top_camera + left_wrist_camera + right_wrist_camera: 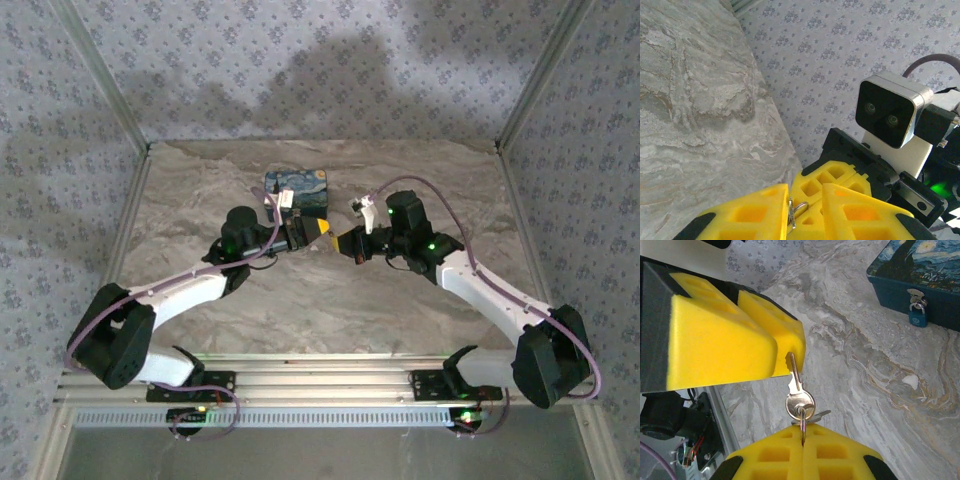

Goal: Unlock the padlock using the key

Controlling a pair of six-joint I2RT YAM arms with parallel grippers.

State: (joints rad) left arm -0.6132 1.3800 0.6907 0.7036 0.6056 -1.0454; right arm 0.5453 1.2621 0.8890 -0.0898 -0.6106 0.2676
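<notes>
- In the middle of the marble table (300, 300), the left gripper (320, 228) and the right gripper (347, 242) are tip to tip.
- The right gripper's yellow fingers (840, 460) are pressed tight together on the key ring (802, 426), pinching it.
- The key (796, 380) stands up from that ring. Its thin end reaches the tips of the left gripper's fingers (720, 340).
- The left gripper's fingers sit close, and the left wrist view shows a small gap between them. I cannot tell if they are squeezing the key or just touching it.
- The padlock (916, 316) is small and blue. It hangs on the front of a blue box (920, 270) with a starry picture on its lid.
- The box sits on the table just behind the left gripper, on the far side.
- The key is well apart from the padlock.
</notes>
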